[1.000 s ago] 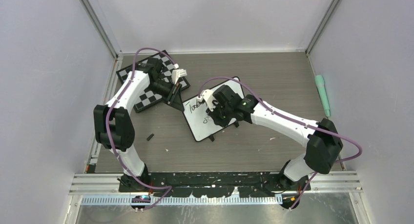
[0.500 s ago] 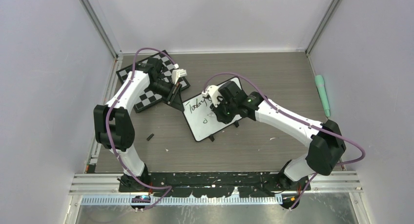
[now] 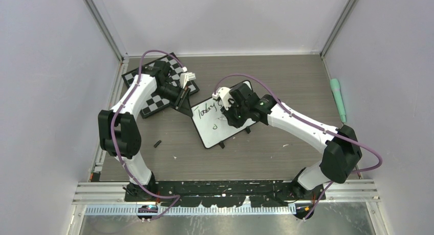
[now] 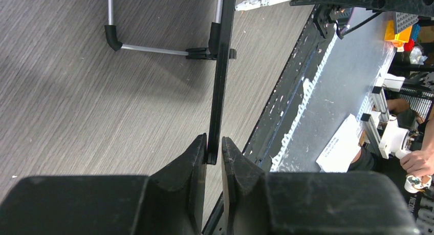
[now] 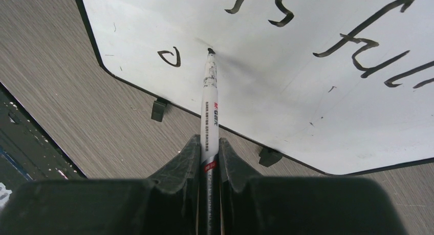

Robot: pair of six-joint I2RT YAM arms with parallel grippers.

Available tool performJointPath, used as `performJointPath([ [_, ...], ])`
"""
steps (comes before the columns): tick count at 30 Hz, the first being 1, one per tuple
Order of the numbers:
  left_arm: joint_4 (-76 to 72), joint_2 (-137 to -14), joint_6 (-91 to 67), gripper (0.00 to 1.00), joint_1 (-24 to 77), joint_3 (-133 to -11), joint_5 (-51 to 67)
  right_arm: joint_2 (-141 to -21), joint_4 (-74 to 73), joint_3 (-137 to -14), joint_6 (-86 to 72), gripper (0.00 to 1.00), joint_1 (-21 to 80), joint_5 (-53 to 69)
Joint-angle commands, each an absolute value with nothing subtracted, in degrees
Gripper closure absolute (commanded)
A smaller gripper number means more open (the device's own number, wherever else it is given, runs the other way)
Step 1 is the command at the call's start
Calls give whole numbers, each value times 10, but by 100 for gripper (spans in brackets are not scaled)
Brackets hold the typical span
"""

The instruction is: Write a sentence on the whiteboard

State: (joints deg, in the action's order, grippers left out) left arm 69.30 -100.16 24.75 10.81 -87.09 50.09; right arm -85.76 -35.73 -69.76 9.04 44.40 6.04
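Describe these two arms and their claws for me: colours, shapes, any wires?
The left arm and right arm have white shells with chunky black joints. A purple cable loops along each. A green light glows on the right arm. The left gripper and right gripper each have two black wedge-shaped fingers.

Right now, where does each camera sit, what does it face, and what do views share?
Top external: above, behind the bases, looking down on left arm, right arm, whiteboard.
Left wrist: along left pincer, shut on the whiteboard's edge.
Right wrist: along right pincer, shut on marker, facing the writing.
Shared: all show the whiteboard.
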Motion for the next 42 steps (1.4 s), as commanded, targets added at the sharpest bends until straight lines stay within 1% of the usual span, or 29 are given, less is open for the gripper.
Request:
performJointPath([
  [1,701,-995,262,82,110,-888,512,-864,-342,-720,85,100,446,68],
  [29,701,-998,262,82,110,-892,511,-864,-373,-644,102,100,461,81],
  [37,703,-998,262,82,110,-895,511,-862,-384,-676,108,100,477,106],
  [42,705,-997,262,82,110,-896,511,-850,-380,-696,105,100,476,97],
])
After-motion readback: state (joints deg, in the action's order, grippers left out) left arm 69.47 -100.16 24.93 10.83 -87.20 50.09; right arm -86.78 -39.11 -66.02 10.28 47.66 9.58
